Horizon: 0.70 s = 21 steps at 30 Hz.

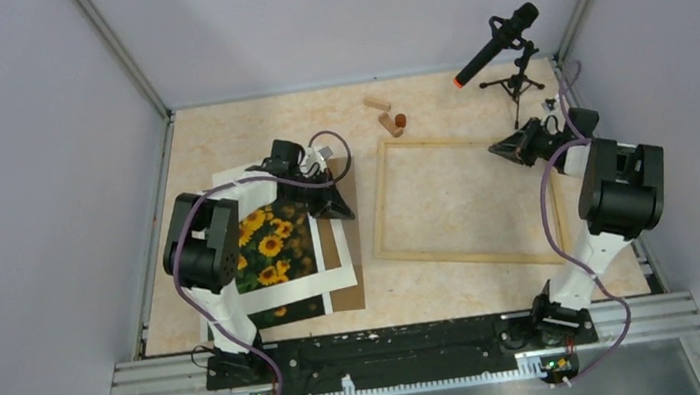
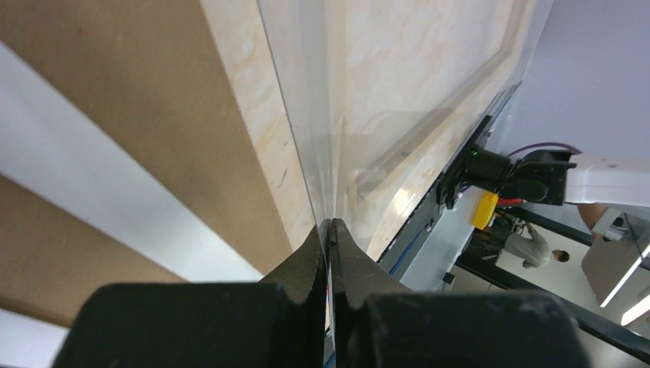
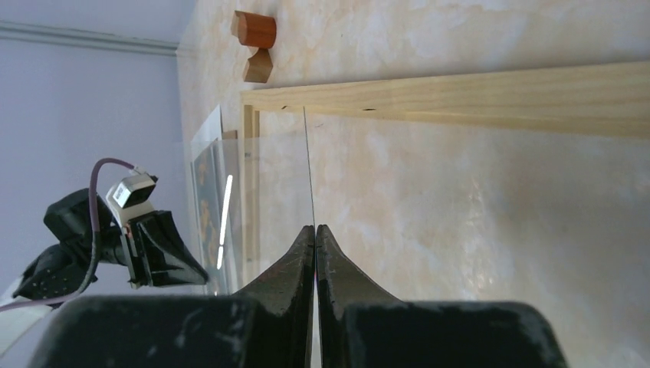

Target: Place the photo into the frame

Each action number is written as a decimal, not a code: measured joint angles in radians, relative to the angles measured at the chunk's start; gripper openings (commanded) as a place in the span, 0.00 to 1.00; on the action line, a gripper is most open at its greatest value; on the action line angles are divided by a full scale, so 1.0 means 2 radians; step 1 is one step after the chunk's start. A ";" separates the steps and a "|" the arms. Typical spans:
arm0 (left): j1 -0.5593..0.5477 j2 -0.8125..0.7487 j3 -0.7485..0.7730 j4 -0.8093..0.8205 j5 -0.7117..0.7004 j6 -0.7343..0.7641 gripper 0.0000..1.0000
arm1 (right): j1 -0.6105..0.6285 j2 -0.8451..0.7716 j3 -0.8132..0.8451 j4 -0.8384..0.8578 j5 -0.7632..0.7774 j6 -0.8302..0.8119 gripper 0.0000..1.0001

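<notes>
The photo [image 1: 272,247] of sunflowers lies at the left under a white mat [image 1: 336,278], on a brown backing board [image 1: 348,293]. The frame [image 1: 381,216], pale wood and empty, lies flat right of it, with its far rail [image 3: 460,96] close in the right wrist view. A clear pane [image 2: 314,115] hangs over the frame between both arms and is barely visible from the top. My left gripper [image 1: 346,212] is shut on the pane's left edge, jaws [image 2: 331,224] pinched together. My right gripper [image 1: 495,149] is shut on its right edge [image 3: 306,169], fingertips [image 3: 315,228] meeting on it.
Small wooden blocks [image 1: 387,117] lie behind the frame's far left corner, also shown as blocks [image 3: 254,34] in the right wrist view. A microphone on a tripod [image 1: 501,48] stands at the back right. Walls close the table on three sides.
</notes>
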 measured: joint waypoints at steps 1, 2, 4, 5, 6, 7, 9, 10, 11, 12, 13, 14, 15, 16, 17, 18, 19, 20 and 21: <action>0.000 0.002 0.002 0.010 0.003 -0.006 0.06 | -0.009 -0.011 -0.009 0.001 0.000 0.006 0.00; -0.001 0.005 0.005 0.021 0.007 -0.016 0.05 | -0.016 -0.019 -0.014 0.003 0.000 0.011 0.00; -0.004 0.014 0.011 0.040 0.014 -0.031 0.03 | -0.027 -0.031 -0.024 0.008 0.000 0.019 0.00; -0.007 0.020 0.016 0.049 0.016 -0.040 0.02 | -0.032 -0.037 -0.029 0.011 0.000 0.023 0.00; -0.010 0.026 0.020 0.056 0.016 -0.046 0.02 | -0.034 -0.041 -0.031 0.011 0.000 0.025 0.00; -0.014 0.032 0.024 0.064 0.016 -0.054 0.02 | -0.037 -0.045 -0.032 0.007 0.001 0.025 0.00; -0.023 0.043 0.031 0.078 0.016 -0.067 0.01 | -0.040 -0.057 -0.032 0.001 0.006 0.025 0.00; -0.027 0.046 0.034 0.083 0.015 -0.072 0.01 | -0.043 -0.066 -0.035 -0.002 0.010 0.025 0.00; -0.032 0.051 0.038 0.092 0.014 -0.080 0.01 | -0.045 -0.078 -0.038 -0.004 0.013 0.025 0.00; -0.036 0.055 0.041 0.098 0.014 -0.085 0.01 | -0.049 -0.087 -0.041 -0.004 0.014 0.025 0.00; -0.040 0.060 0.045 0.104 0.013 -0.091 0.00 | -0.054 -0.096 -0.045 0.001 0.014 0.027 0.00; -0.043 0.065 0.052 0.110 0.011 -0.097 0.00 | -0.060 -0.104 -0.048 0.007 0.013 0.031 0.00; -0.047 0.071 0.058 0.116 0.009 -0.101 0.00 | -0.067 -0.109 -0.051 0.014 0.011 0.035 0.00; -0.051 0.078 0.066 0.123 0.005 -0.105 0.00 | -0.075 -0.111 -0.051 0.019 0.007 0.039 0.00; -0.056 0.084 0.074 0.130 0.001 -0.109 0.00 | -0.081 -0.111 -0.051 0.026 0.004 0.043 0.00; -0.060 0.089 0.080 0.135 -0.003 -0.111 0.00 | -0.084 -0.111 -0.051 0.028 0.003 0.044 0.00; -0.065 0.095 0.087 0.141 -0.007 -0.113 0.00 | -0.088 -0.111 -0.051 0.031 0.000 0.046 0.00; -0.067 0.100 0.093 0.146 -0.011 -0.115 0.00 | -0.090 -0.111 -0.051 0.033 -0.001 0.047 0.00; -0.073 0.104 0.097 0.148 -0.015 -0.116 0.00 | -0.091 -0.111 -0.051 0.035 -0.002 0.048 0.00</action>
